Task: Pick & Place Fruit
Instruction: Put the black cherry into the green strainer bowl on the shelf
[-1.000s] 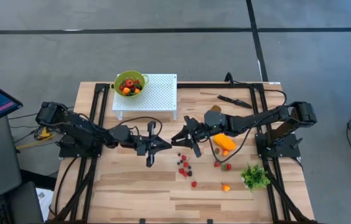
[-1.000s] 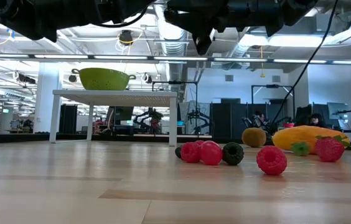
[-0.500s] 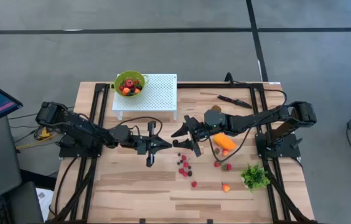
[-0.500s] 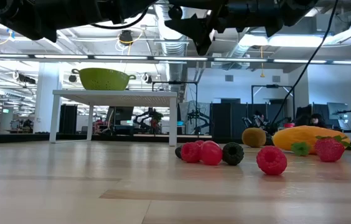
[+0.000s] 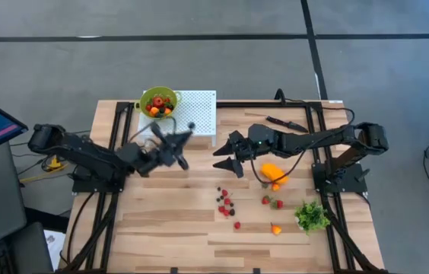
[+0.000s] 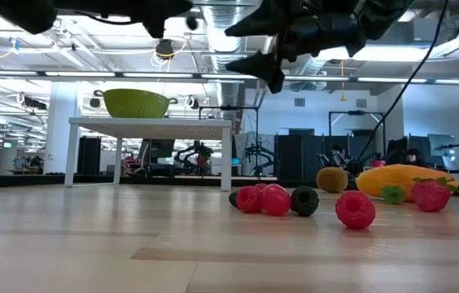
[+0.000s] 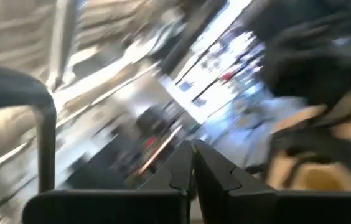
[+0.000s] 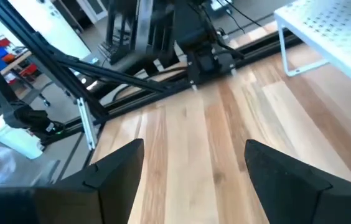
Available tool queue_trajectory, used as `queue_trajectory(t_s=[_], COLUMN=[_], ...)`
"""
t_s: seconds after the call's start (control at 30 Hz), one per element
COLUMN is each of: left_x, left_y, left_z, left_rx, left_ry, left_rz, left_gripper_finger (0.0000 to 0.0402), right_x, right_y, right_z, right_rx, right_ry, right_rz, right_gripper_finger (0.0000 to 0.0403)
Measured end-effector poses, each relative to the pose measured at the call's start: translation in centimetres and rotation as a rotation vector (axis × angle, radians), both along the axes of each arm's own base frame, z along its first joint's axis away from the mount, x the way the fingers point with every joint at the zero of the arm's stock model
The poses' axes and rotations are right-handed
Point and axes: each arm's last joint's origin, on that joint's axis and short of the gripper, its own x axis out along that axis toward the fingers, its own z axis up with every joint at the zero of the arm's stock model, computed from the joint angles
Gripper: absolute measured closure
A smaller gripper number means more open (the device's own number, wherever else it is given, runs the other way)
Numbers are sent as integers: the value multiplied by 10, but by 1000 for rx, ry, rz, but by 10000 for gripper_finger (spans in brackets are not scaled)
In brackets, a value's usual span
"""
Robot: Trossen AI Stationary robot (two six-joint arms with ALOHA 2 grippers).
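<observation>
Several tiny red and dark berries [image 5: 226, 204] lie on the wooden table, seen close up in the low view [image 6: 277, 199]. An elongated orange fruit [image 5: 274, 172] and a brownish kiwi [image 6: 331, 178] rest on the table right of them. More berries [image 5: 275, 202] lie nearer the front. My right gripper [image 5: 224, 156] hangs open above the table, left of the orange fruit, nothing between its fingers [image 8: 194, 152]. My left gripper [image 5: 184, 135] is shut, raised beside the white stand; a small dark berry shows at its fingertips [image 7: 193, 168].
A green colander [image 5: 158, 103] with fruit in it sits on a white perforated stand [image 5: 195, 114] at the far left. A black knife [image 5: 285, 122] lies at the far right. A green leafy bunch [image 5: 312, 216] lies near the front right.
My left gripper has swung up and toward the table's far edge, to the white stand, turning as it went and staying shut. My right gripper has opened wide and drifted a little toward the far edge. The fruit on the table has stayed put.
</observation>
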Motion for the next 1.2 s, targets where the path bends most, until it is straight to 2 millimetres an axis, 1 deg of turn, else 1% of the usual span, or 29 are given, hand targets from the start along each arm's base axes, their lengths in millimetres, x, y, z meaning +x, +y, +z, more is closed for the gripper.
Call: queue_trajectory(t_s=[0.17, 0.33, 0.4, 0.47, 0.63, 0.83, 0.93, 1.03, 1.1, 1.2], left_x=[-12, -20, -22, -24, -25, -25, -24, -23, -25, -27], left_y=[22, 45, 51, 55, 59, 60, 60, 60, 59, 60], left_z=[10, 8, 7, 7, 6, 6, 4, -3, -11, -17], left_rx=[-75, -169, -194, -210, -218, -252, -252, -288, -285, -282], left_ry=[-44, -40, -38, -42, -45, -92, -77, -103, -79, -66], left_rz=[247, 563, 651, 701, 737, 724, 724, 712, 711, 718], left_gripper_finger=[396, 397, 397, 395, 397, 395, 397, 397, 395, 396], right_x=[0, 0, 0, 0, 0, 0, 0, 0, 0, 0], right_y=[2, 6, 6, 6, 6, 6, 6, 6, 6, 6], right_z=[-1, -1, -1, -1, -1, -1, -1, -1, -1, -1], right_rx=[1, 0, -2, -2, -2, -2, -2, -2, -2, -2], right_ry=[9, 9, 8, 8, 8, 8, 8, 8, 8, 8], right_rz=[8, 19, 19, 19, 19, 20, 20, 19, 19, 19], right_gripper_finger=[130, 130, 130, 130, 129, 129, 129, 129, 129, 129])
